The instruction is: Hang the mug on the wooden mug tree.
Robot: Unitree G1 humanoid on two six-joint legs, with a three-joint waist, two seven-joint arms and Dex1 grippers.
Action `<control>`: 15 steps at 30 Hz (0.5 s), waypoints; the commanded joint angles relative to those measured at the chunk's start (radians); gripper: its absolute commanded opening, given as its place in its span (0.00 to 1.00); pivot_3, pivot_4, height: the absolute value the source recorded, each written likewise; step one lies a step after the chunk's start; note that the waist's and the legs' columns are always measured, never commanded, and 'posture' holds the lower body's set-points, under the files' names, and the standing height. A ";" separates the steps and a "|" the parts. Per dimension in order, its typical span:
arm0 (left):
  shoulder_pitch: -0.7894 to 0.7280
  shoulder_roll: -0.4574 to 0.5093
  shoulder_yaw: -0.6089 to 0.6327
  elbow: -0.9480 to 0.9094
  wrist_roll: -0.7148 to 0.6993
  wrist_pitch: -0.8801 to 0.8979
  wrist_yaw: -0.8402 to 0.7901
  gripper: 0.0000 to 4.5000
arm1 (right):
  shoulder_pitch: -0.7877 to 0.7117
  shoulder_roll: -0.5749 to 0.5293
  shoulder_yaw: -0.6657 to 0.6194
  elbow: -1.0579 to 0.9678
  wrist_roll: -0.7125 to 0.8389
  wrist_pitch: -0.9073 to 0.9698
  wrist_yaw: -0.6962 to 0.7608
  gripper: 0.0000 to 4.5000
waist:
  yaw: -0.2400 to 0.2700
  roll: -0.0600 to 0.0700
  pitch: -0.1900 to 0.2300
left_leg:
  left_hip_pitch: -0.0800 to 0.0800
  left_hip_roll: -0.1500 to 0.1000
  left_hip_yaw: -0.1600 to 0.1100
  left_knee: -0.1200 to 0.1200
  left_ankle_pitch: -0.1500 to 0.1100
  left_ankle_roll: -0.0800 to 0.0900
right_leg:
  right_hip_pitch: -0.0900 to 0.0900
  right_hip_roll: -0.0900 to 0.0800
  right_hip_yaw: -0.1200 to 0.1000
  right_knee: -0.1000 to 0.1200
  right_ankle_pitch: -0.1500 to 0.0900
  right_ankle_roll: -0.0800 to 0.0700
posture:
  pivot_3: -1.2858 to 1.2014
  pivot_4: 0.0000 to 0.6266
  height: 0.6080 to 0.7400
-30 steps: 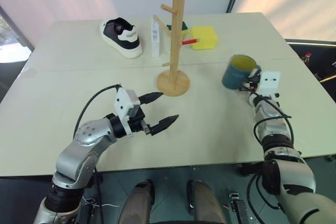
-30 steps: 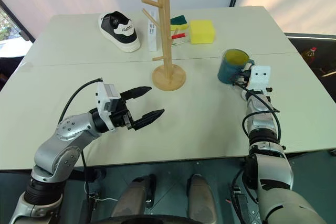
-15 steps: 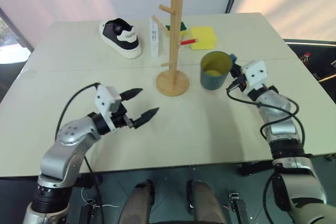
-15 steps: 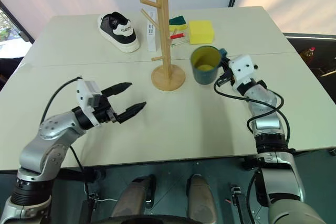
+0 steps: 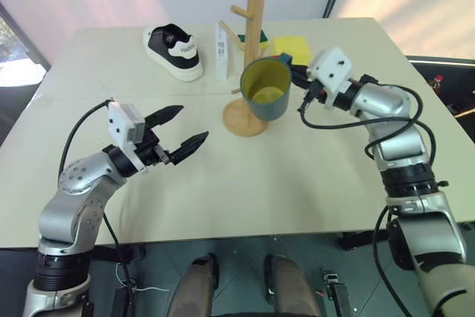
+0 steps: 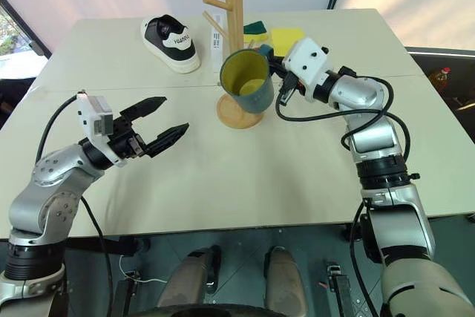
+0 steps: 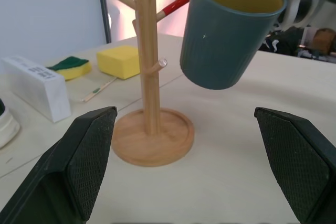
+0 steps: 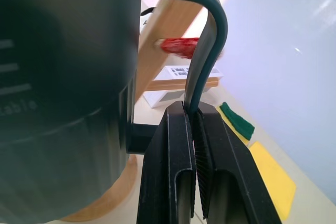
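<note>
Your left pincer (image 5: 178, 129) is hovering over the desk (image 5: 245, 183), fingers apart, empty. The shoe (image 5: 172, 50) is sitting clear. The wooden mug tree (image 5: 252, 57) is standing mid-desk, pegs angled upward. Your right pincer (image 8: 193, 124) is clamping the handle of the mug (image 5: 266, 89), airborne just before the post. Ceramic: stiff, likely weighty, breakable, probably slippery. The sponges (image 6: 286, 38) are lying behind.

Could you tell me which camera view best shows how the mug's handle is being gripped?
The right wrist view: the right gripper has its jaws pinched on the handle of the mug. Both eye views show only part of that handle at the mug's upper right; the left wrist view shows just the body.
</note>
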 commanded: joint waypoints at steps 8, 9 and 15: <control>0.007 0.020 0.028 -0.063 -0.032 -0.003 0.020 1.00 | -0.083 -0.007 -0.006 0.084 -0.019 -0.064 0.033 0.01 | -0.001 0.000 0.000 | 0.000 0.000 0.000 0.000 0.000 0.000 | 0.000 0.000 0.000 0.000 -0.001 -0.002 | 0.52 0.24 1.00; 0.007 0.020 0.028 -0.063 -0.033 -0.004 0.021 1.00 | -0.081 -0.011 -0.008 0.086 -0.019 -0.067 0.040 0.01 | -0.001 0.000 0.000 | 0.000 0.000 0.000 0.000 0.000 0.000 | 0.000 0.000 0.000 0.000 -0.001 -0.002 | 0.52 0.24 1.00; 0.004 0.020 0.023 -0.059 -0.033 -0.006 0.023 1.00 | -0.050 -0.036 -0.027 0.056 -0.004 -0.063 0.077 0.01 | -0.001 0.000 0.000 | 0.000 0.000 0.000 0.000 0.000 0.000 | 0.000 0.000 0.000 0.000 0.000 0.000 | 0.52 0.24 1.00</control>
